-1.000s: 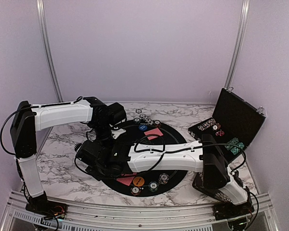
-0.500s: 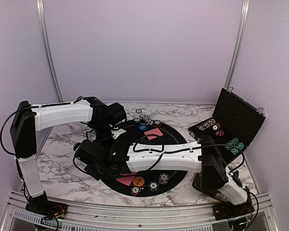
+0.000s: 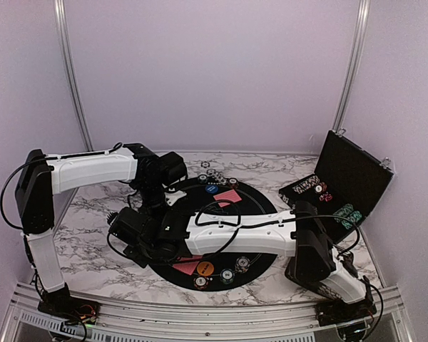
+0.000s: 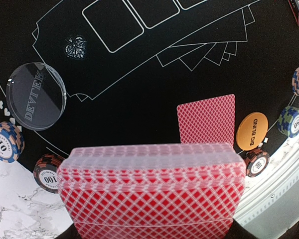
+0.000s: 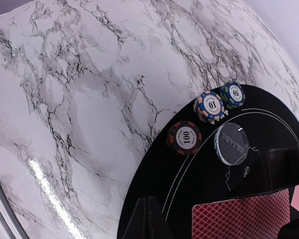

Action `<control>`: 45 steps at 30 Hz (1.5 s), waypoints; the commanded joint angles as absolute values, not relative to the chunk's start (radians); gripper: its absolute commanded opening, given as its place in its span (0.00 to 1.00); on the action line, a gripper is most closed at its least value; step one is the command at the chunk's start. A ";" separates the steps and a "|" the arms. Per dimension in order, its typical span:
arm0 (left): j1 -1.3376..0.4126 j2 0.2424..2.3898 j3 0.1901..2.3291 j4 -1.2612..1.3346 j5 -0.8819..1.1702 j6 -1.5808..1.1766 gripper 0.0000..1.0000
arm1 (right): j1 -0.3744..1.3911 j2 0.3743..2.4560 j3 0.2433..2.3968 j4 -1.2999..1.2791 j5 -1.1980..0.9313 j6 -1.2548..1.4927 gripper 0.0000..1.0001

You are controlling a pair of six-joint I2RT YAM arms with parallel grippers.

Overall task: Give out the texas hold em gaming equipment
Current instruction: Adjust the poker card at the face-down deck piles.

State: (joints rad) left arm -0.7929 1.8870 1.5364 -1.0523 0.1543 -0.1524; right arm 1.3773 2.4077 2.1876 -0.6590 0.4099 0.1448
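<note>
My left gripper (image 4: 152, 221) is shut on a deck of red-backed playing cards (image 4: 152, 191), held above the black round mat (image 4: 139, 74). Beyond the deck one card (image 4: 207, 119) lies face down beside an orange BIG BLIND button (image 4: 251, 131). A clear dealer button (image 4: 36, 95) and striped poker chips (image 4: 6, 142) sit at the mat's left rim. My right gripper (image 5: 152, 219) is shut with nothing in it, low over that same rim near a 100 chip (image 5: 184, 138). From above, the left gripper (image 3: 173, 196) and right gripper (image 3: 123, 229) are close together.
An open black case (image 3: 353, 178) with chip rows stands at the right on the marble table (image 3: 93, 235). More chips (image 3: 228, 274), an orange button (image 3: 205, 268) and a card (image 3: 185, 267) lie at the mat's near rim; a card (image 3: 227, 196) and chips (image 3: 214, 176) at its far side.
The right arm has slid its gripper a little further left over the mat's edge. The left arm and its deck have stayed put.
</note>
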 commanded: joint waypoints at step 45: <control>-0.788 1.888 1.557 -1.087 0.166 -0.142 0.46 | 1.357 2.400 2.154 -0.629 0.739 0.175 0.00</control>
